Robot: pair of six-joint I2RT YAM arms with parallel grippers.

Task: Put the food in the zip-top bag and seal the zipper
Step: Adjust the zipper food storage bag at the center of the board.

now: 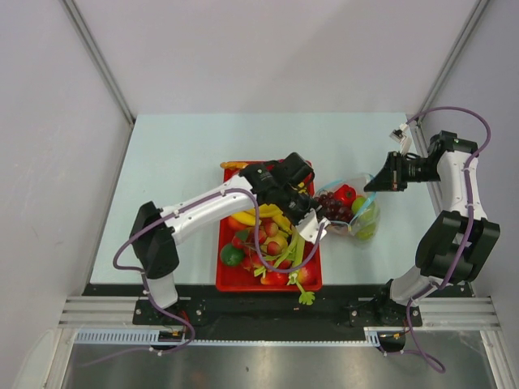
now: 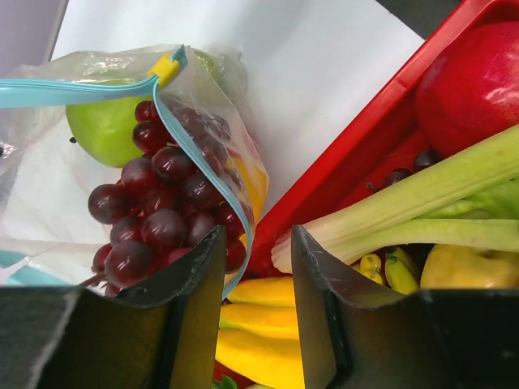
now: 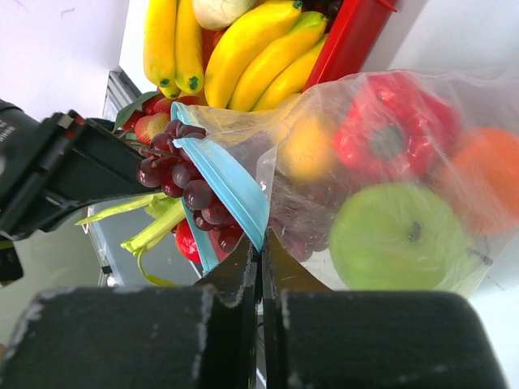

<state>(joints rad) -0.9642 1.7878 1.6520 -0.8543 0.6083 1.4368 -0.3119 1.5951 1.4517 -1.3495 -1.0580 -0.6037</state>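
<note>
The clear zip-top bag [image 1: 362, 217] lies just right of the red tray [image 1: 220, 275]. It holds a green apple [image 3: 397, 235], a red pepper [image 3: 389, 134] and an orange fruit [image 3: 486, 174]. A purple grape bunch [image 2: 162, 203] sits in the bag's open mouth, against the blue-teal zipper [image 2: 203, 166]. My left gripper [image 2: 255, 259] is open and empty, right beside the grapes and over the tray's right edge [image 1: 310, 225]. My right gripper [image 3: 260, 247] is shut on the zipper strip [image 3: 231, 182] and holds the mouth's far side [image 1: 371, 186].
The tray holds more food: bananas [image 3: 243, 49], celery [image 2: 422, 194], a red apple [image 2: 478, 81] and several other pieces. A green leafy piece [image 1: 306, 297] lies past the tray's near edge. Grey walls enclose the table on three sides.
</note>
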